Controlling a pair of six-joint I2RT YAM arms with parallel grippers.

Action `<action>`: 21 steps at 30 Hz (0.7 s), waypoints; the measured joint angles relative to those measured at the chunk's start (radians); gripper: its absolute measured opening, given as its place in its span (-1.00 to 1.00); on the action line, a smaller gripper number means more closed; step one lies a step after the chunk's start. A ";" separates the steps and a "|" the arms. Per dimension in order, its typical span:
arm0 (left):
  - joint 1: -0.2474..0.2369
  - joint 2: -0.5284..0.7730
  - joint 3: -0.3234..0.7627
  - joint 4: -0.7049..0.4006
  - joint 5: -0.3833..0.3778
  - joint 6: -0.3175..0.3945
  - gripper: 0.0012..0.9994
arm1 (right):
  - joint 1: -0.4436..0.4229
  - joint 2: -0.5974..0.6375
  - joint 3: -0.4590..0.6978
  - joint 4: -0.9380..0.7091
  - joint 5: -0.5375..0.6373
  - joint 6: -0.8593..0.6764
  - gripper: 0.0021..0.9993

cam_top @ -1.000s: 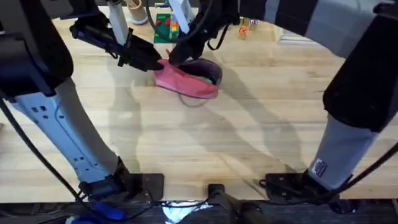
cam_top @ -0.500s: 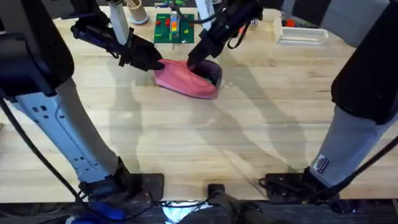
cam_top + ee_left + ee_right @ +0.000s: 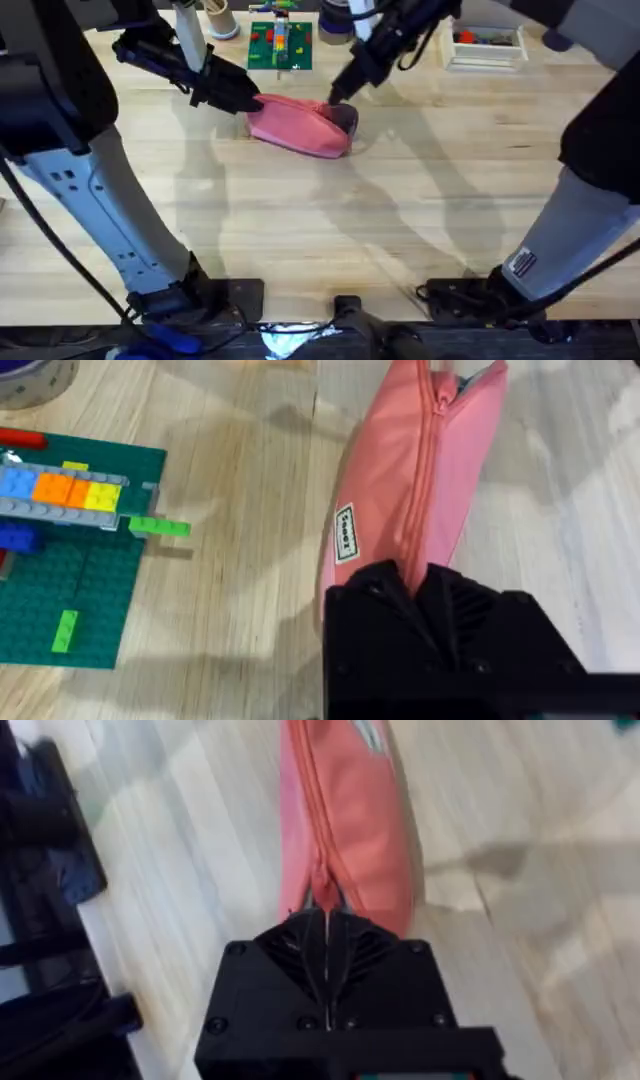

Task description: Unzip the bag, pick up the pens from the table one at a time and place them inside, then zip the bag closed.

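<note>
Left arm rises from its base at lower left, light grey link angled up, dark forearm reaching forward and inward; left gripper (image 3: 250, 103) sits at the left end of the bag (image 3: 298, 125), black fingers (image 3: 385, 595) clamped on the fabric at that end. Right arm rises from lower right, bulky and dark close under the camera, forearm crossing back toward centre; right gripper (image 3: 338, 97) points down at the bag's right end; fingers (image 3: 300, 935) pressed together, pinching the zipper line.
</note>
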 joint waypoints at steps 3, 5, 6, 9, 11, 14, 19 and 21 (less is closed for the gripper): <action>0.001 0.000 0.000 0.000 -0.001 0.000 -0.92 | -0.030 0.000 0.000 -0.035 0.014 -0.019 -0.94; 0.001 0.000 0.000 0.001 -0.001 0.000 -0.92 | -0.050 0.000 0.000 -0.052 0.022 -0.034 -0.94; 0.001 0.000 0.000 0.001 -0.001 0.000 -0.92 | -0.057 0.000 0.000 -0.059 0.025 -0.040 -0.94; 0.001 0.000 0.000 0.002 -0.001 0.000 -0.92 | -0.070 0.000 0.000 -0.088 0.049 -0.054 -0.94; 0.001 0.000 0.000 0.002 -0.001 0.000 -0.92 | -0.075 0.000 0.000 -0.117 0.067 -0.075 -0.94; 0.001 0.000 0.000 0.002 -0.001 0.000 -0.92 | -0.075 0.000 0.000 -0.124 0.060 -0.093 -0.94; 0.001 0.000 0.000 0.002 -0.001 0.000 -0.92 | -0.075 -0.023 0.000 -0.123 0.017 -0.102 -0.94; 0.001 0.000 0.000 0.002 -0.001 0.000 -0.92 | -0.075 -0.054 0.000 -0.124 0.006 -0.101 -0.94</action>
